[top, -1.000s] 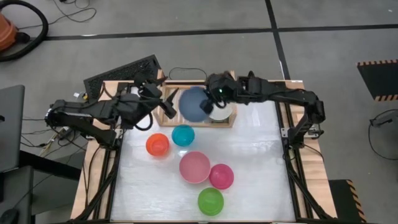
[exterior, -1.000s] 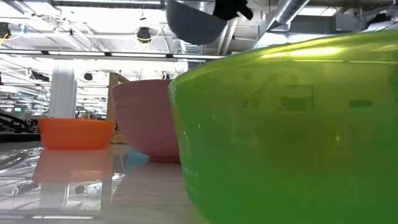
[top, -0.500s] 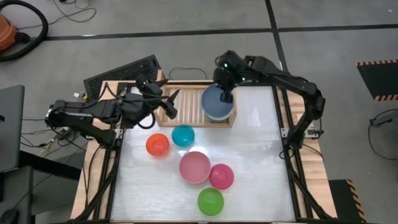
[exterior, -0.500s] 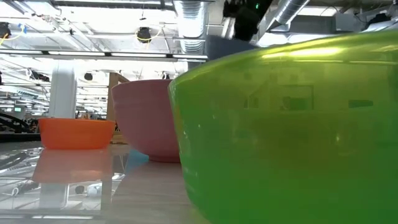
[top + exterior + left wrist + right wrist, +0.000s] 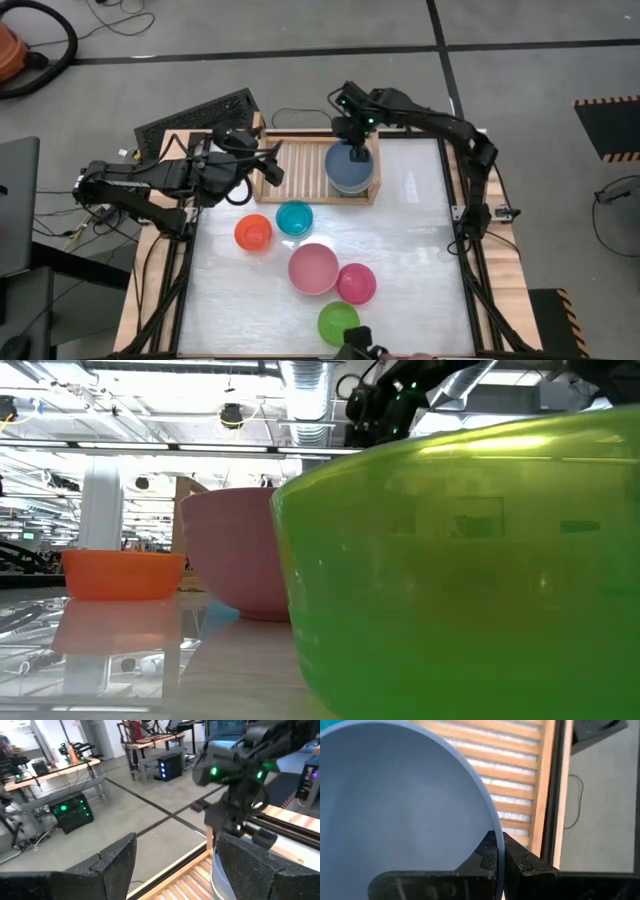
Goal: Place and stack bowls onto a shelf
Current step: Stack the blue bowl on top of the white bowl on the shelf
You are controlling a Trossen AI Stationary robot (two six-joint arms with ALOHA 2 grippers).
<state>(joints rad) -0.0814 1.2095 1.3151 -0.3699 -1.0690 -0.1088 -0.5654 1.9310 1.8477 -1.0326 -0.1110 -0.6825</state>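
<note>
The blue bowl [image 5: 349, 170] sits level at the right end of the wooden shelf [image 5: 300, 172]. A little of the cream-white bowl shows beneath it. No dark green bowl shows. My right gripper [image 5: 357, 151] is shut on the blue bowl's far rim. My left gripper [image 5: 270, 166] hangs open over the shelf's left end and touches nothing; its wrist view shows the open fingers [image 5: 117, 865] and the right arm beyond. On the table stand the red-orange [image 5: 253, 232], teal [image 5: 294, 217], pink [image 5: 313, 268], magenta [image 5: 356, 283] and lime green [image 5: 338, 323] bowls. My right gripper pinches the blue bowl's rim [image 5: 489, 817] on its far side, one finger [image 5: 487, 852] inside the bowl and one [image 5: 517, 857] outside. The fingers come from above, pointing down. The bowl sits upright and level over the shelf's right end; what its underside rests on is hidden.
The shelf's left and middle slats [image 5: 305, 165] are bare. A black mesh-panelled case lies beyond the table's far left corner. In the low view the lime green bowl [image 5: 460, 560] fills the foreground and hides the shelf. A dark object [image 5: 358, 343] shows at the near edge.
My right gripper carried the blue bowl from above the shelf's middle toward the table's right and then down onto the shelf's right end. The bowl turned from tilted to level and now covers the cream-white bowl that stood there.
</note>
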